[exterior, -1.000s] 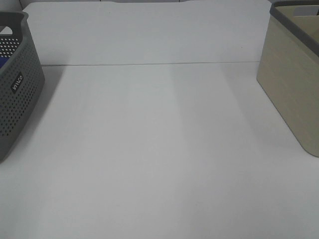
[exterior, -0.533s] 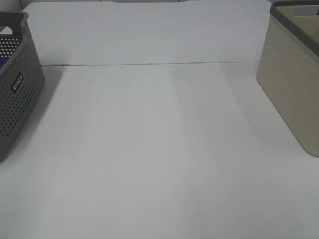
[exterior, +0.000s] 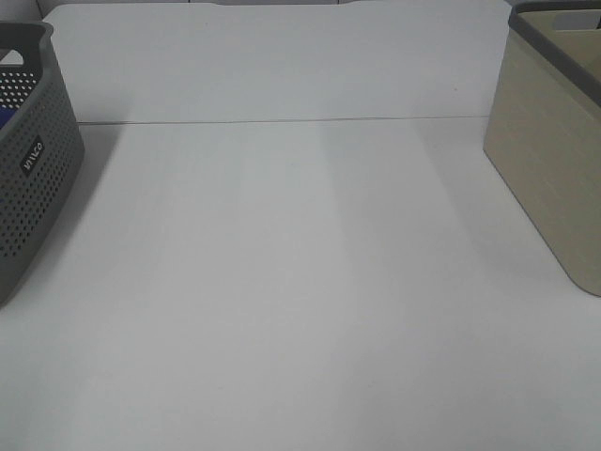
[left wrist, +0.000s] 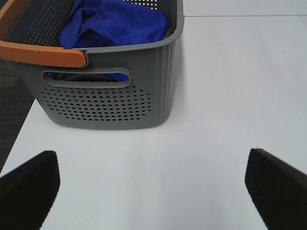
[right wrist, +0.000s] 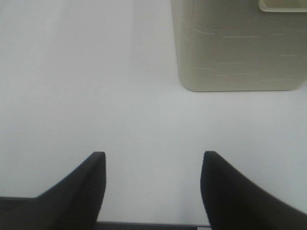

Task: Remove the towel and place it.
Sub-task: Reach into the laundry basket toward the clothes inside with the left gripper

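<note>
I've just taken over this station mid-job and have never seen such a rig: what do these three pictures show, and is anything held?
It is a robot with two arms, each ending in a two-fingered gripper. The wide picture comes from a camera mounted high above the white table; neither arm shows in it. The other two come from cameras on the wrists, each looking out through its own gripper. The left gripper is open and empty, facing a grey perforated basket with an orange handle; the blue towel lies crumpled inside. The right gripper is also open and empty, facing a beige bin. Nothing is held.
</note>
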Available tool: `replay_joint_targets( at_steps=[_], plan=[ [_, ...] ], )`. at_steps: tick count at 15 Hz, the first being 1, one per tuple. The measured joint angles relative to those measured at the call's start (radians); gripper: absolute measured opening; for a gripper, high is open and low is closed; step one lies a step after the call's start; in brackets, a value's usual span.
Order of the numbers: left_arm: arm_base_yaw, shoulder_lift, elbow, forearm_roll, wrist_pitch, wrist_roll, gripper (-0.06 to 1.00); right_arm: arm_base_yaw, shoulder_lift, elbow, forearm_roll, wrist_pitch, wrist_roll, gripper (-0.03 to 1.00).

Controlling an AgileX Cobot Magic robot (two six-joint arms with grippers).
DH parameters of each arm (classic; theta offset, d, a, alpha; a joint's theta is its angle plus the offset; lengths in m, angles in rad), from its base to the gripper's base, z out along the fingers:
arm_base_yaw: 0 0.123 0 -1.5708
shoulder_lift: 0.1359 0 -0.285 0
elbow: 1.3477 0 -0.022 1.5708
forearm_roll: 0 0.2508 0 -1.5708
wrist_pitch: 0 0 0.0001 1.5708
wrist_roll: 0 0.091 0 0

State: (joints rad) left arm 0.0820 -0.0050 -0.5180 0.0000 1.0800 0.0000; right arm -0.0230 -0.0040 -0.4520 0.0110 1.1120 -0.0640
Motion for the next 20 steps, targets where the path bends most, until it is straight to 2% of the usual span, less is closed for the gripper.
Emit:
replay_joint_targets(
  at_steps=[20],
  plan=[
    [0.0, 0.0, 0.0, 0.009, 0.0, 0.0, 0.98, 0.0, 0.0, 0.0, 0.0, 0.0, 0.0, 0.59]
  ],
)
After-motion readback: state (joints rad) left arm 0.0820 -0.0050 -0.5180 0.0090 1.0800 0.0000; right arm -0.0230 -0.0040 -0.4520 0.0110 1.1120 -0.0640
